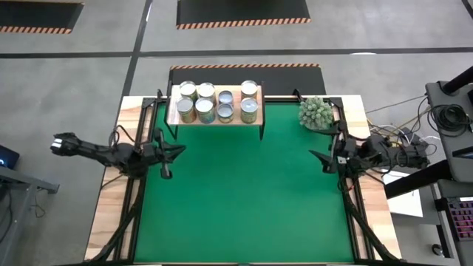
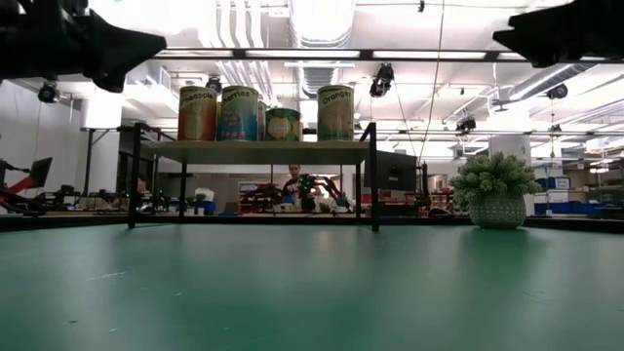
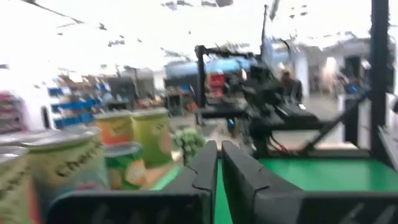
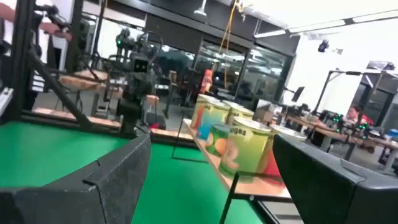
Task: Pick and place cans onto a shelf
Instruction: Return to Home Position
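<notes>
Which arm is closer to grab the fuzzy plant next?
Probably right. The right pincer hangs open on the plant's side of the mat; the left pincer, shut, is far across, near the shelf.

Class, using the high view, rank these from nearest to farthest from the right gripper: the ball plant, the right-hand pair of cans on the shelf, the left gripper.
1. Ball plant, back right corner, just beyond the right gripper.
2. Right-hand pair of cans, at the shelf right end.
3. Left gripper, across the mat.
</notes>
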